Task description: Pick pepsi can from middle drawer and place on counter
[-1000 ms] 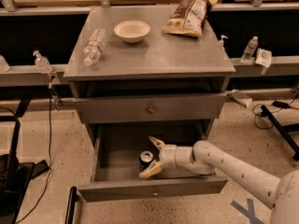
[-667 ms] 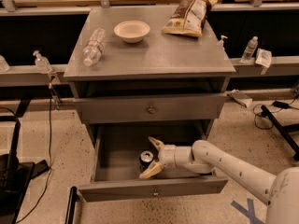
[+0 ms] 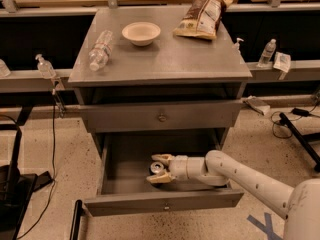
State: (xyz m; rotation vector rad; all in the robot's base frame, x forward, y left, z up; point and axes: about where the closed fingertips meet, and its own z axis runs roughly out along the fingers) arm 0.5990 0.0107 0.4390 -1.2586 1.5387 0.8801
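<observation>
Gripper down in the open middle drawer, fingers spread either side of the pepsi can.

From my seat I see the arm reaching in from the right, with the can upright on the drawer floor between the two pale fingers, which stand apart (I cannot tell whether they touch it). The drawer above is closed. On the worktop lie a clear water bottle on its side at the left, a pale bowl near the back, and a snack bag at the back right.
</observation>
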